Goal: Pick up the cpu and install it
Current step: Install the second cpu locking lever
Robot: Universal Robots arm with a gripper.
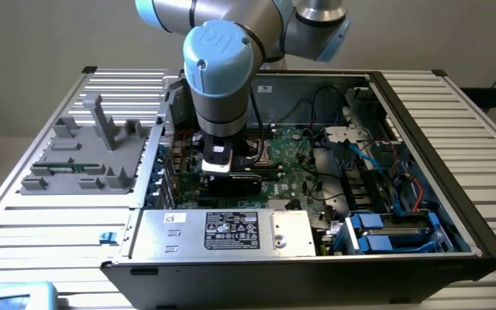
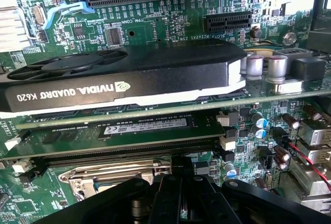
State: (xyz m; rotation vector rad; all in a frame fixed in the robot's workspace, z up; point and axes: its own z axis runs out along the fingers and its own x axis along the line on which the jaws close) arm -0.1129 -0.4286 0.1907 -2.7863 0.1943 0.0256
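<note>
My gripper (image 1: 220, 169) hangs inside the open computer case, low over the green motherboard (image 1: 296, 161). In the wrist view its black fingers (image 2: 181, 164) sit close together, shut, just beside the metal-framed socket (image 2: 106, 177). What lies between them I cannot make out. The cpu is hidden from me. Just beyond the socket lies a memory stick (image 2: 139, 127) in its slot. A black NVIDIA graphics card (image 2: 124, 76) stands past that.
A silver power supply with a black label (image 1: 222, 232) fills the case's near side. Blue drive caddies (image 1: 386, 236) and loose cables (image 1: 403, 187) are at the exterior view's right. A grey parts fixture (image 1: 84, 155) stands outside the case at the left. Capacitors (image 2: 266, 66) rise near the card.
</note>
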